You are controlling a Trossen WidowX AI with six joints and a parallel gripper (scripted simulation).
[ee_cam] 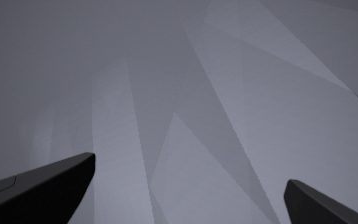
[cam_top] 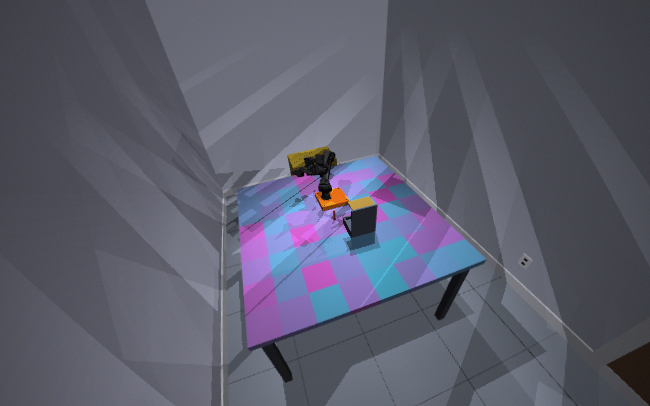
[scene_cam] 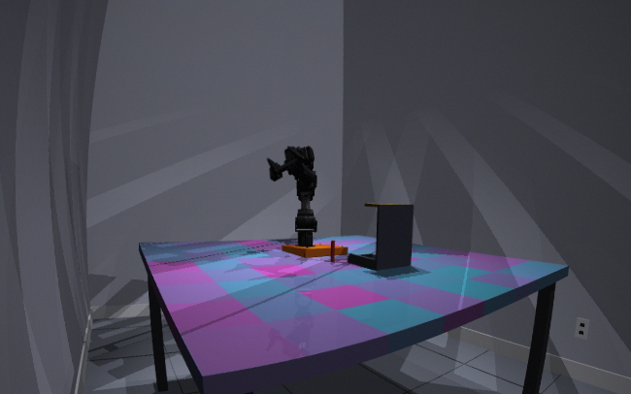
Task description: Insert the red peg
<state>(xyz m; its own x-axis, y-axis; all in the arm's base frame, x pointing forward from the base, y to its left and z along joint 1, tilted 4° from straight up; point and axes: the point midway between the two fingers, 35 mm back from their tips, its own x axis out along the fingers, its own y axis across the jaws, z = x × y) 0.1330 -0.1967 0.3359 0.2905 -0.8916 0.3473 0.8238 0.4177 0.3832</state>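
Observation:
The red peg (cam_top: 334, 215) (scene_cam: 332, 251) stands upright on the table, between the arm's orange base and the box. The dark box (cam_top: 364, 220) (scene_cam: 394, 237) stands to the right of the peg, with its open front towards the left. Its tan flat roof (cam_top: 362, 203) (scene_cam: 371, 204) sticks out at the top. The block and its hole are hidden or too small to make out. My gripper (scene_cam: 270, 169) (ee_cam: 191, 170) is open and empty, high above the table and to the left of the arm's column, well away from the peg. The wrist view shows only wall between the fingers.
The arm stands on an orange base (cam_top: 338, 200) (scene_cam: 325, 251) close behind the peg. A yellow object (cam_top: 297, 160) shows behind the arm in the top view. The chequered table (cam_top: 317, 276) (scene_cam: 348, 296) has walls at its back and sides.

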